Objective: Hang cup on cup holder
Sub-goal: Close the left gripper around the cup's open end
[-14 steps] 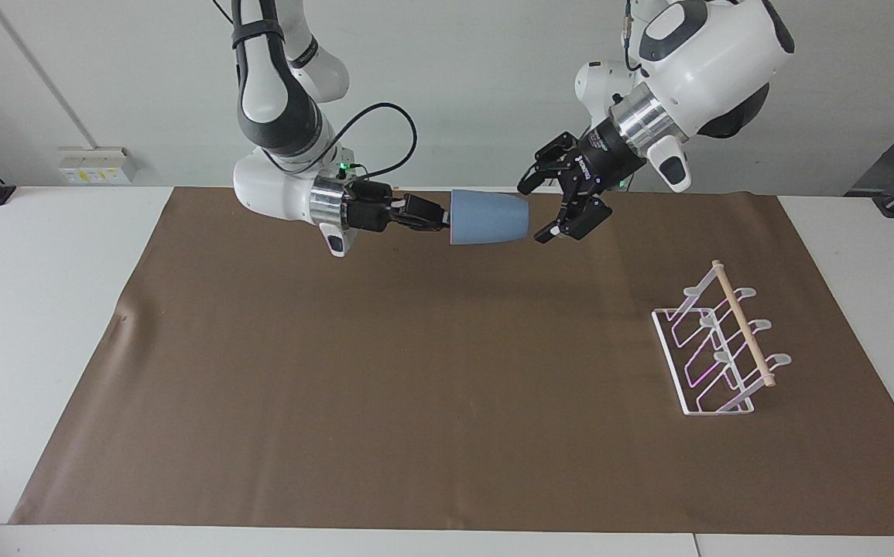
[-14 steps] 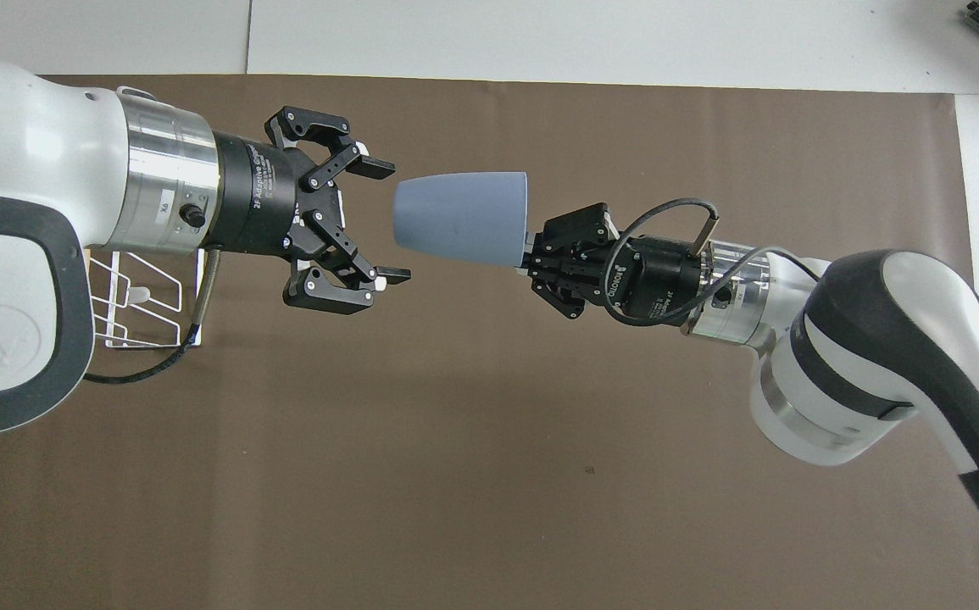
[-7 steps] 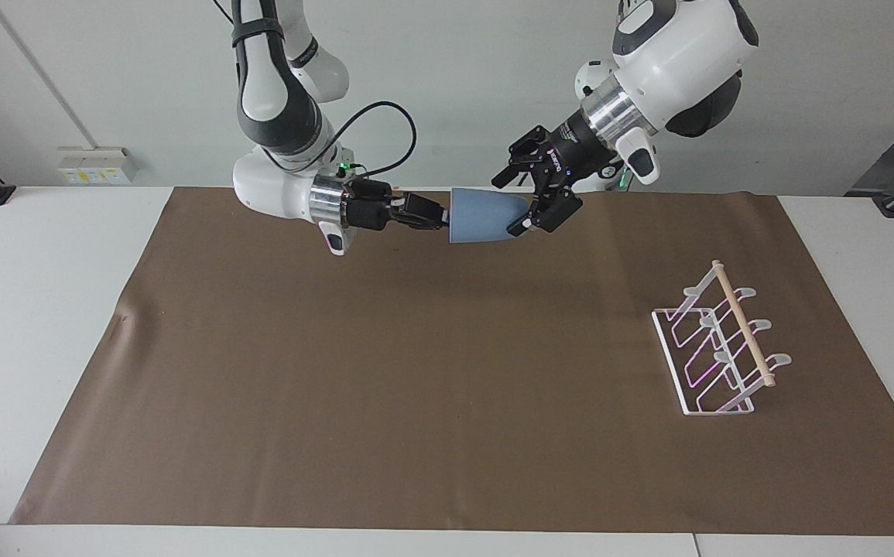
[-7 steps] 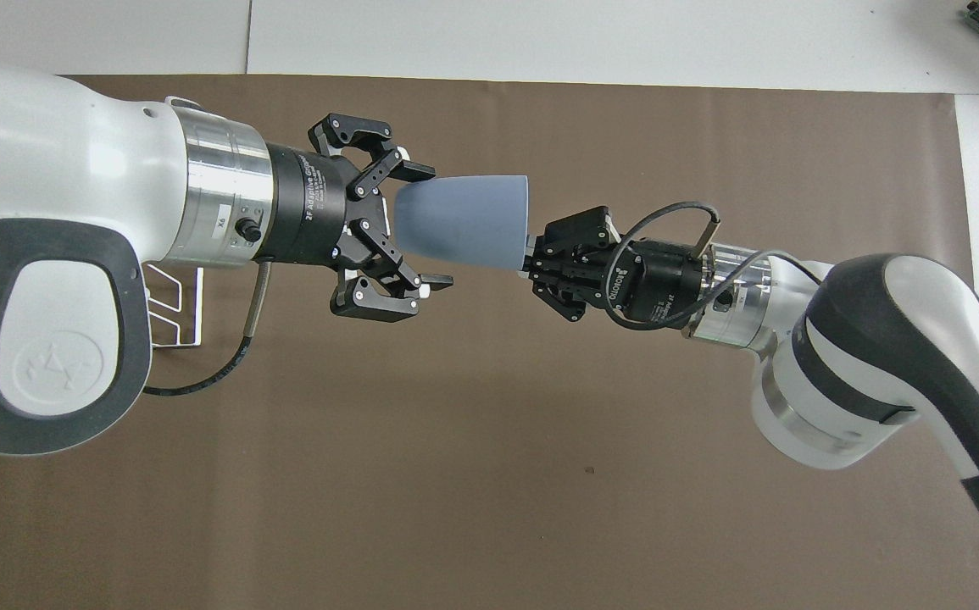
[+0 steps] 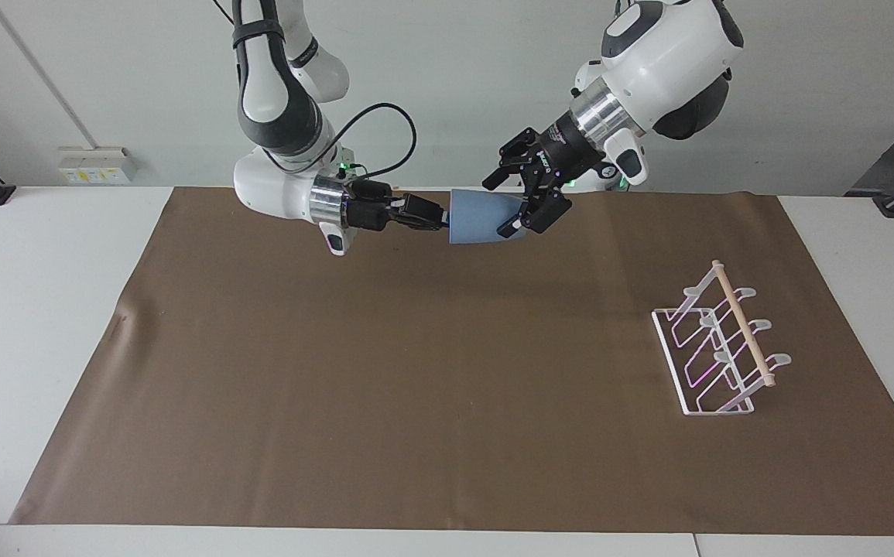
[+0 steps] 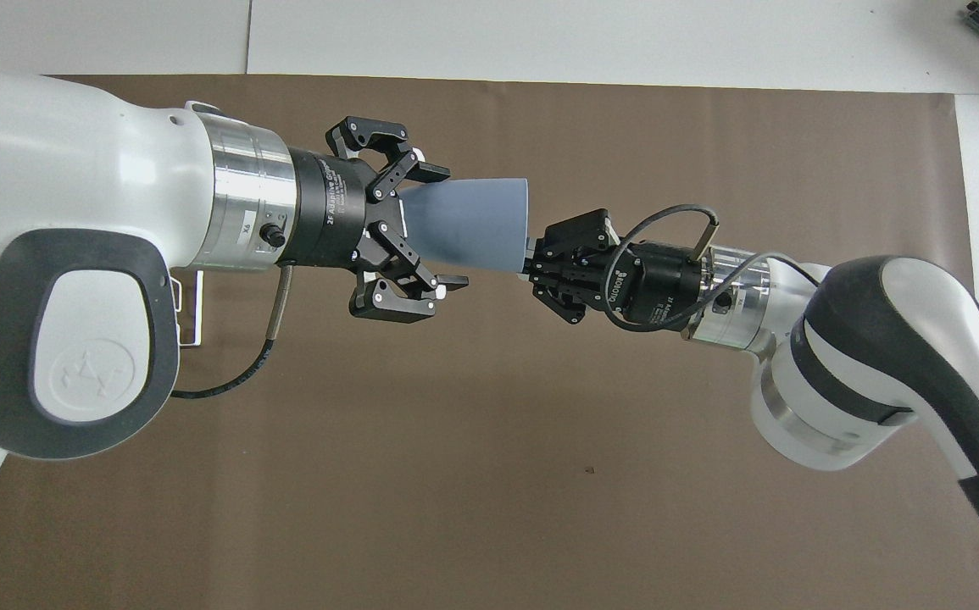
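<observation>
Brown mat (image 5: 416,371) stretches wide and bare under both of your grippers. Your right gripper (image 5: 435,219) reaches out level, pinching the rim of the cup (image 5: 481,219), which lies sideways in the air. Your left gripper (image 5: 520,203) angles down with fingers spread wide around the cup's narrow base, having slid on since a second ago, when it hung just beside that base. Well below it toward the left arm's end stands the cup holder (image 5: 717,344).
</observation>
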